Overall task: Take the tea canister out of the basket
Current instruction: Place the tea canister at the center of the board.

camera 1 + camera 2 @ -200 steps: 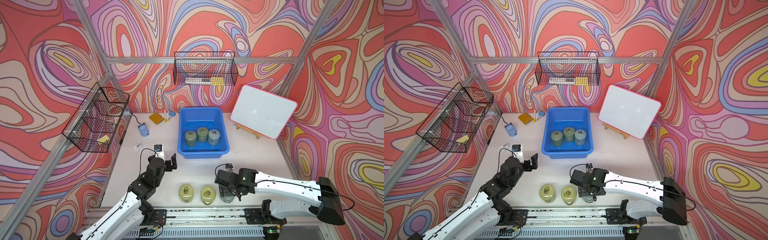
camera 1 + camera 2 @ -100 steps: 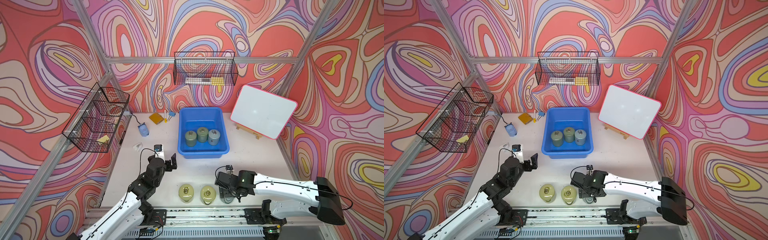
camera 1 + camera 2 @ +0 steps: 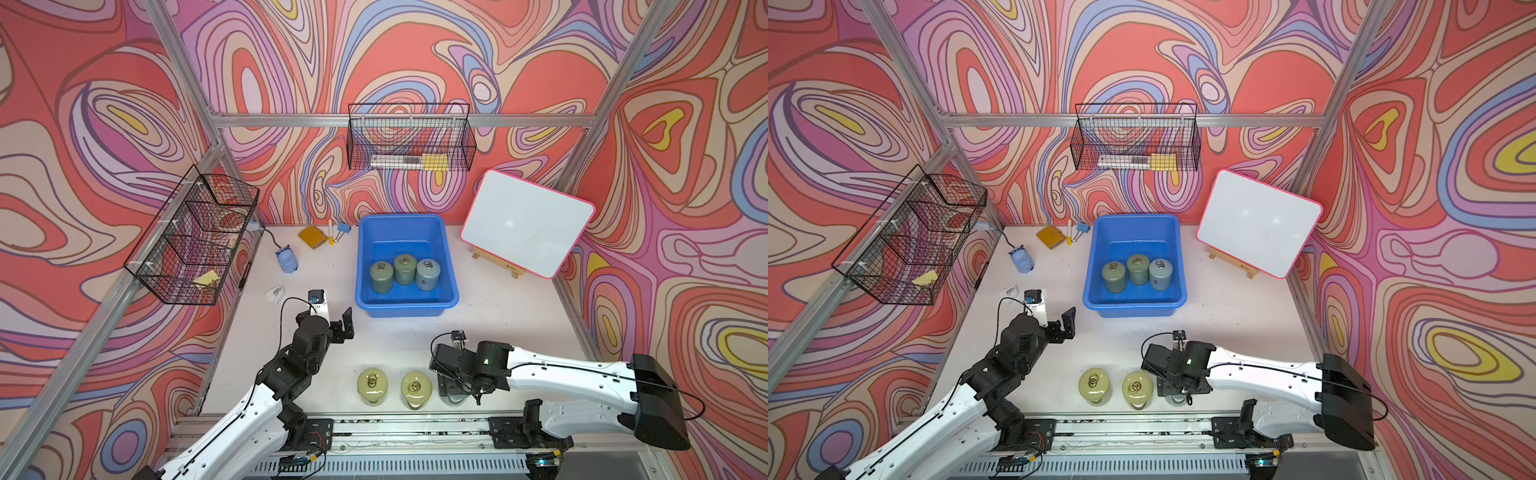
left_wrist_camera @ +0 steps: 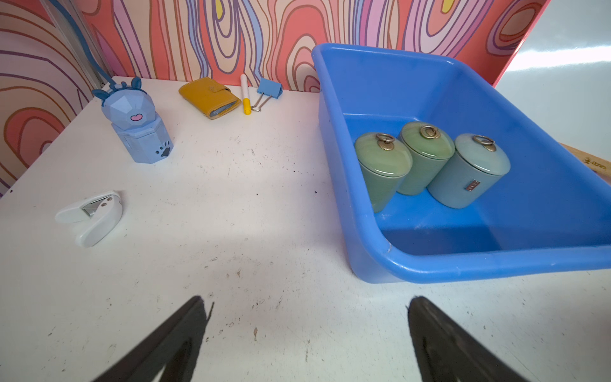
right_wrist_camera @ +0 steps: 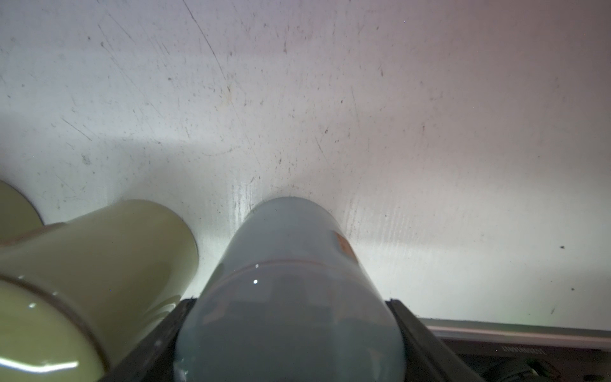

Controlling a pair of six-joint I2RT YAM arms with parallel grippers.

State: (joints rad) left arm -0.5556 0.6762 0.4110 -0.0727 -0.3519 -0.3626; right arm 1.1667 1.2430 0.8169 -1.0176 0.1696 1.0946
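Note:
The blue basket (image 3: 405,309) (image 3: 1133,309) (image 4: 463,264) stands at the middle back of the table. Three tea canisters stand in a row inside it: two green (image 3: 381,276) (image 3: 405,269) and one grey-blue (image 3: 428,274). My right gripper (image 3: 453,384) (image 5: 291,301) is low by the front edge, shut on another grey-blue tea canister (image 5: 287,264) (image 3: 1175,400). This one is upright, with its base at the table. My left gripper (image 3: 336,313) (image 4: 307,301) is open and empty, left of the basket's near corner.
Two yellow-green canisters (image 3: 372,386) (image 3: 416,389) stand by the front edge, just left of the held one. A whiteboard on an easel (image 3: 528,222) is at the back right. A blue figurine (image 3: 286,261), a yellow wallet (image 3: 312,237), a marker, a binder clip and a white punch (image 4: 92,216) lie at the left. Wire baskets hang on the walls.
My right gripper has sunk a little towards the front edge with the grey-blue canister in it. The left arm has not moved.

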